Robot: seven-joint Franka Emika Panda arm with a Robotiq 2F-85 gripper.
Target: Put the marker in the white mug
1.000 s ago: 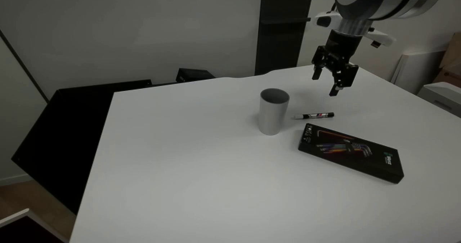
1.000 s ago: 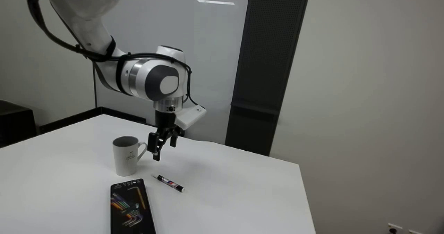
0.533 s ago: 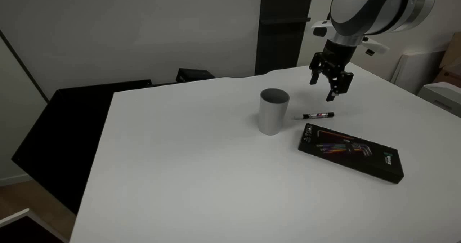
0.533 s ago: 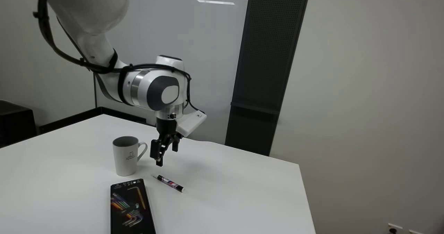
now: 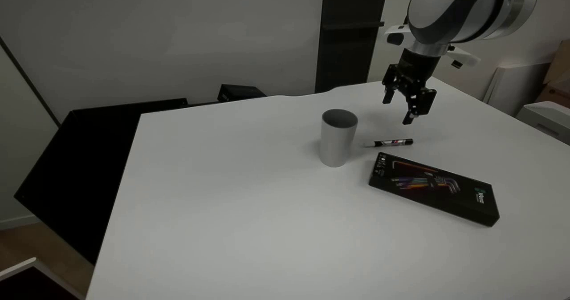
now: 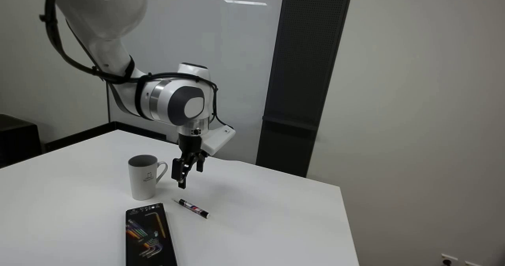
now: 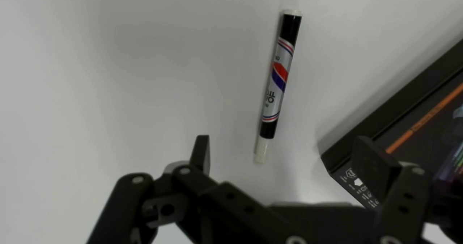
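Observation:
The marker lies flat on the table in both exterior views (image 5: pixel 394 143) (image 6: pixel 192 208). It is a thin black and silver pen with a red and blue band and a pale tip. In the wrist view the marker (image 7: pixel 278 81) lies ahead of the jaws, its pale end nearest them. The white mug stands upright beside it in both exterior views (image 5: pixel 337 144) (image 6: pixel 143 181), with a dark inside; its handle shows in one of them. The mug is out of the wrist view. My gripper (image 5: pixel 397 108) (image 6: pixel 191 176) (image 7: pixel 285 146) is open and empty, above the table near the marker.
A flat black case with pictured hex keys (image 5: pixel 434 188) (image 6: pixel 150 234) lies beside the marker and mug. In the wrist view the case (image 7: pixel 419 121) is partly behind a fingertip. The white table (image 5: pixel 231 211) has its far edge near a wall and a dark panel (image 6: pixel 305 76).
My gripper has come down somewhat toward the table, mostly in the earlier half second, and is nearly still since. The marker, mug and case have not moved.

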